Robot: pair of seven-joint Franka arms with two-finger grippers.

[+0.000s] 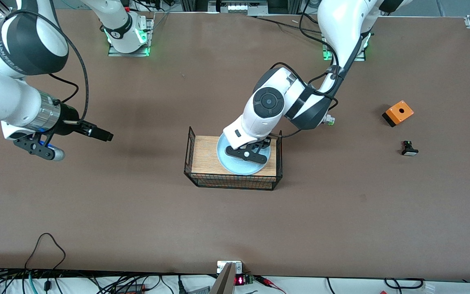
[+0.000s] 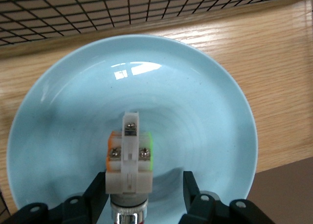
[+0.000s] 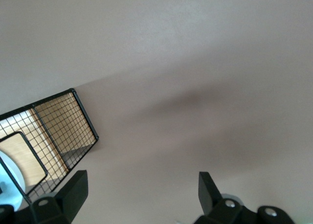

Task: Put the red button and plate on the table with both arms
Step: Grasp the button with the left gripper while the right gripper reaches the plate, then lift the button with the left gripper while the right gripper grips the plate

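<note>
1. Front view: my right gripper (image 1: 100, 134) hangs over bare table (image 1: 137, 212) toward the right arm's end, fingers spread and empty; this arm is moving.
2. My left gripper (image 1: 248, 152) sits low over the light-blue plate (image 1: 235, 165), which rests on the wooden-topped wire rack (image 1: 202, 155).
3. Left wrist view: the button switch (image 2: 129, 158) stands in the plate's centre between my fingers (image 2: 96, 192); one touches it, one stands apart, so no grip yet.
4. The rack's raised wire sides hem in the plate. An orange box (image 1: 398, 112) and a black part (image 1: 409, 148) lie well apart.
</note>
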